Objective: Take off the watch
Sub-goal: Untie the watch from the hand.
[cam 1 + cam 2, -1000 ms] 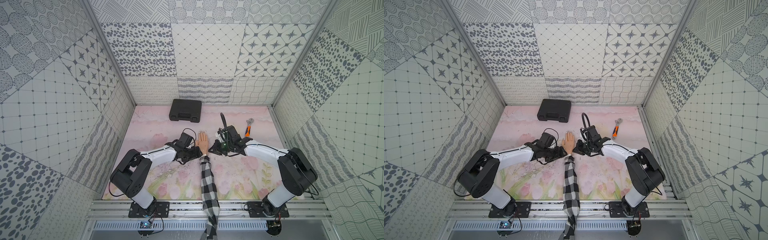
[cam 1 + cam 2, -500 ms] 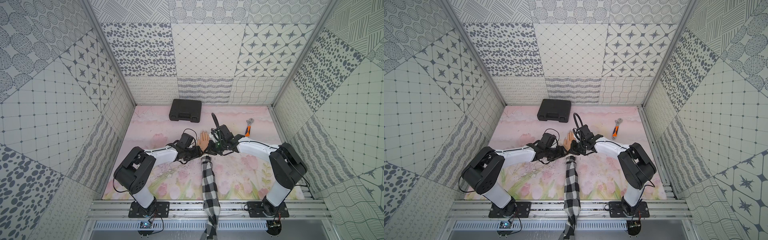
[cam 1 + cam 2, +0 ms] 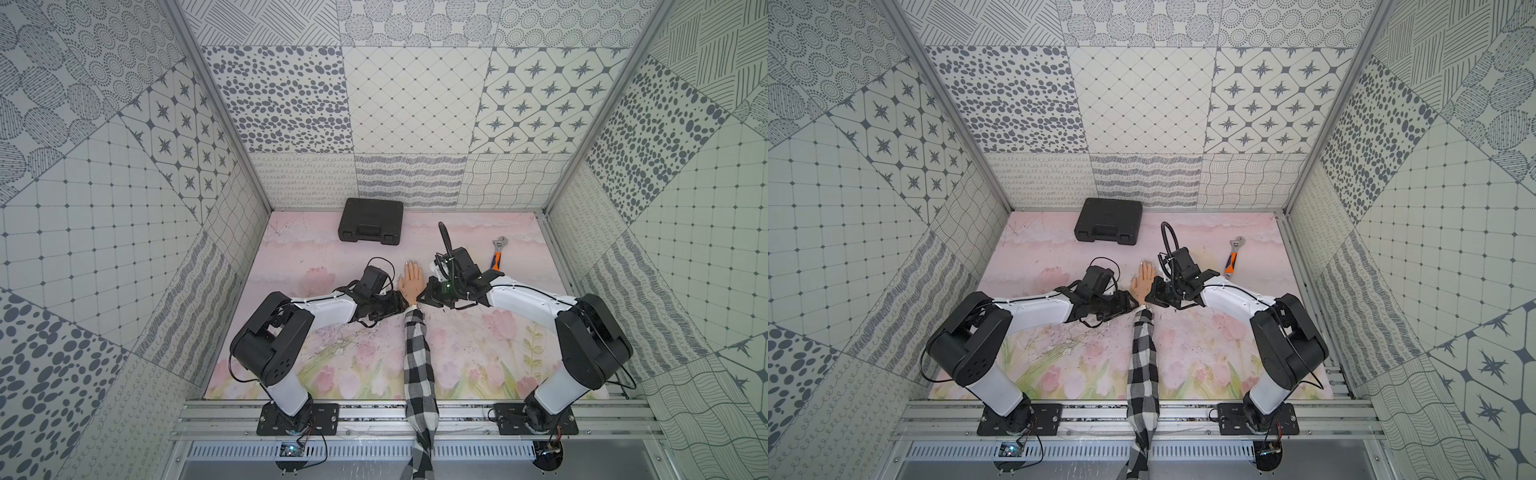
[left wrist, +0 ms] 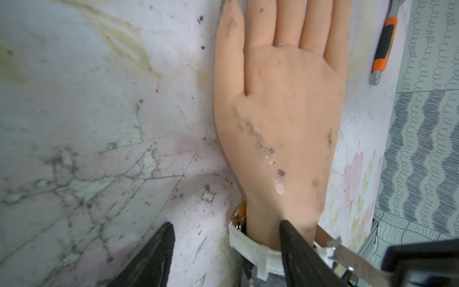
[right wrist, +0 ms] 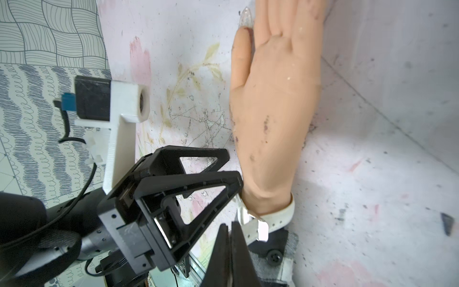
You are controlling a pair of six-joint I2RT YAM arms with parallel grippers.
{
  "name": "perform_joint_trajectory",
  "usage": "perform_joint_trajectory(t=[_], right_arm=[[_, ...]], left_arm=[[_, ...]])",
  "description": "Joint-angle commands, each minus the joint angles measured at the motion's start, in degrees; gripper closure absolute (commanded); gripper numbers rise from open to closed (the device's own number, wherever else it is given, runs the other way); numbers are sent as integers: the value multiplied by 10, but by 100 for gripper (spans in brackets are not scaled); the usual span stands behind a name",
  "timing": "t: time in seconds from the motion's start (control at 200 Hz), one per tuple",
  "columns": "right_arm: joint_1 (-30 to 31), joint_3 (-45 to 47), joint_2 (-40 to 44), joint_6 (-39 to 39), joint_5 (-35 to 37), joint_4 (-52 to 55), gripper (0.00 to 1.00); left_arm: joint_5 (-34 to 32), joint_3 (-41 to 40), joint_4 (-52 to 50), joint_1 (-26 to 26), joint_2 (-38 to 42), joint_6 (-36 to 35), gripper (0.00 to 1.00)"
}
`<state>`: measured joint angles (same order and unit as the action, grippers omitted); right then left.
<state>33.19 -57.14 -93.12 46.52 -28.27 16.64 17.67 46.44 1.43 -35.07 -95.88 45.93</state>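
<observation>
L: left gripper (image 4: 225, 223) half-open astride watch (image 4: 248, 244), likely bracing dummy hand (image 4: 280, 124) | R: right gripper (image 5: 229, 225) closed at strap tail (image 5: 250, 232)—pinch unclear—likely to tug it free

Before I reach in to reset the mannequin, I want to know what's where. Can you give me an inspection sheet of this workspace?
Surface: pink floral mat, print scuffed and cracked.
Job's things: watch strapped round the wrist of the mannequin hand, strap tail sticking out.
Clutter: black tool case and orange-handled wrench at the back; checkered sleeve mid-mat.
Grippers: left gripper open, astride the wrist's thumb side; right gripper shut beside the strap tail, grip unclear.
Cables: black cable arching above the right wrist.
Surroundings: patterned wall panels; aluminium rail in front.
</observation>
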Motion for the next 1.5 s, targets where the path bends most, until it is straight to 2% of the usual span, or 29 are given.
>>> perform_joint_trajectory(t=[0.0, 0.345, 0.595, 1.09, 1.496], right_arm=[[-4, 24, 16, 14, -7, -39, 100], [-5, 42, 19, 16, 0, -44, 100], [-14, 59, 48, 23, 9, -45, 100], [-22, 73, 63, 24, 11, -43, 100], [-22, 73, 62, 26, 14, -45, 100]], left_arm=[[-16, -3, -78, -4, -10, -8, 32], [-24, 43, -123, -4, 30, -32, 29], [-1, 80, -131, -7, 45, -30, 27], [19, 130, -131, -41, 2, -29, 27], [21, 119, -127, -58, -22, -29, 27]])
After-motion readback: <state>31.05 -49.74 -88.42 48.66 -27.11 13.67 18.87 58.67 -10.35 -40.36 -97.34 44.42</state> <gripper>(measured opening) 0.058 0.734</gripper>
